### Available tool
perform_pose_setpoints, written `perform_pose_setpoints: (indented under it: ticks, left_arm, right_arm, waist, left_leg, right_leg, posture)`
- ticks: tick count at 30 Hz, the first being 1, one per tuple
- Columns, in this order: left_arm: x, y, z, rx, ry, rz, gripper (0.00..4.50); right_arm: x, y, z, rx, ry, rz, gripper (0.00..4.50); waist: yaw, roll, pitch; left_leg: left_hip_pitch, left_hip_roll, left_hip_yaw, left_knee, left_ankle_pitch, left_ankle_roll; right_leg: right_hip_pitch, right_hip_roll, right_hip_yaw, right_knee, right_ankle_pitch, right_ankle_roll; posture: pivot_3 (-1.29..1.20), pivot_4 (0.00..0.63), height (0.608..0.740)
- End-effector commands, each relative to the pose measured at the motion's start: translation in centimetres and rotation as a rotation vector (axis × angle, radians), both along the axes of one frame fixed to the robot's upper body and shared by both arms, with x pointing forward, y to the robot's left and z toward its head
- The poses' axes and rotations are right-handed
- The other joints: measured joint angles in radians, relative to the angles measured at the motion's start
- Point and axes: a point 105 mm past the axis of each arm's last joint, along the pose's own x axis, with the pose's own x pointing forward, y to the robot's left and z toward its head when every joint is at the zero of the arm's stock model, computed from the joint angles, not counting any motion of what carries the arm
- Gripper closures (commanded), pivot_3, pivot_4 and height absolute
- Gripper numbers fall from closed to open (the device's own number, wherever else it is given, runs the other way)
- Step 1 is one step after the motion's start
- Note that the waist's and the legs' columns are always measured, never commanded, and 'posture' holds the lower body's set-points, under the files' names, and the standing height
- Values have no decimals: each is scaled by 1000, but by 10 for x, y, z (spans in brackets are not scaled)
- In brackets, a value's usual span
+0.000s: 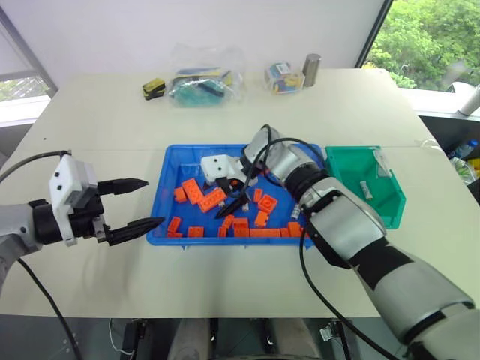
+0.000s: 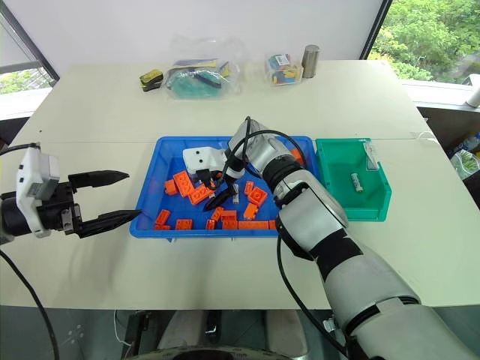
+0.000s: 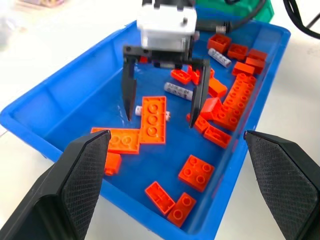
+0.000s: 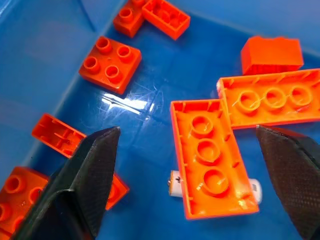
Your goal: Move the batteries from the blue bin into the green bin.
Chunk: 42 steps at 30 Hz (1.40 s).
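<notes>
The blue bin point(image 1: 171, 163) in the middle of the table holds several orange bricks and a few batteries. My right gripper point(image 3: 161, 120) reaches down into it, open, its fingers straddling an orange brick point(image 4: 210, 160). A battery point(image 4: 174, 189) lies under that brick, with both ends sticking out. Another battery point(image 3: 177, 90) lies to the right of the fingers, and a third point(image 3: 220, 57) is toward the near right corner. The green bin point(image 1: 349, 161) stands against the blue bin's right side with one battery point(image 1: 365, 188) in it. My left gripper point(image 1: 154, 201) hovers open and holds nothing, just left of the blue bin.
At the back of the table lie clear plastic bags point(image 1: 206, 75) with small items, a yellow and black object point(image 1: 154, 88) and a metal can point(image 1: 311, 69). Black cables run along both arms. The table's edge is close on the near side.
</notes>
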Motion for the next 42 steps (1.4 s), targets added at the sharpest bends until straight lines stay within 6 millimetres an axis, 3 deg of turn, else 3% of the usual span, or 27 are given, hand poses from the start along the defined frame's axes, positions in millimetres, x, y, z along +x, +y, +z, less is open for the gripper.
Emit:
perform_pose_setpoints:
  ticks: [1, 5, 15, 16, 17, 20, 33, 36, 38, 42]
  left_arm:
    - [-1, -2, 12, 0, -53, -1, 0]
    - [3, -2, 15, -2, -59, -3, 0]
    - [13, -6, 17, -10, -63, -27, 0]
    - [13, -6, 17, -12, -62, -29, 0]
    - [13, -6, 17, -14, -61, -31, 0]
    - [13, -7, 16, -15, -56, -39, 0]
    - [9, -8, 15, -12, -56, -37, 0]
    - [8, -7, 16, -11, -58, -30, 0]
    - [8, -7, 16, -12, -58, -27, 0]
    - [8, -6, 16, -11, -61, -25, 0]
  right_arm:
    - [-1, 7, 11, 40, -17, 23, 1824]
    - [-3, 11, 15, 70, -8, 30, 3551]
    - [-7, 16, 28, 126, 28, 52, 3551]
    - [-7, 16, 30, 129, 31, 50, 3057]
    - [-7, 17, 31, 133, 25, 50, 2865]
    - [-5, 16, 29, 123, -12, 52, 1477]
    - [4, 7, 3, 57, -31, -37, 1477]
    - [5, 6, 0, 57, -26, -50, 2277]
    - [5, 7, 0, 60, -25, -51, 3168]
    - [3, 14, 6, 90, -33, -34, 3250]
  waist:
    - [-4, 0, 0]
    - [-15, 0, 0]
    - [-17, 0, 0]
    - [-17, 0, 0]
    - [-17, 0, 0]
    - [-17, 0, 0]
    - [-18, 0, 0]
    - [-18, 0, 0]
    - [-18, 0, 0]
    - [-18, 0, 0]
  left_leg:
    - [0, 0, 0, 0, 0, 0]
    - [0, 0, 0, 0, 0, 0]
    - [0, 0, 0, -1, 0, 0]
    - [0, 0, 0, -1, 0, 0]
    - [0, 0, 0, -1, 0, 0]
    - [0, 0, 0, -1, 0, 0]
    - [0, 0, 0, -1, 0, -1]
    - [0, 0, 0, -1, 0, -1]
    - [0, 0, 0, -1, 0, -1]
    - [0, 0, 0, -1, 0, -1]
  right_leg:
    - [0, 0, 0, 0, 0, 0]
    - [0, 0, 0, 0, 0, 0]
    - [-1, 0, 0, 0, 0, 0]
    - [0, 0, 0, 0, 0, 0]
    - [0, 0, 0, 0, 0, 0]
    - [0, 0, 0, 0, 0, 0]
    - [-1, 0, 0, 0, 0, 0]
    - [-1, 0, 0, 0, 0, 0]
    - [-1, 0, 0, 0, 0, 0]
    - [-1, 0, 0, 0, 0, 0]
  posture:
    - [0, 150, 740]
    - [0, 150, 740]
    - [0, 150, 740]
    - [0, 150, 740]
    - [0, 150, 740]
    - [0, 150, 740]
    - [0, 150, 740]
    - [0, 150, 740]
    - [0, 150, 740]
    - [0, 150, 740]
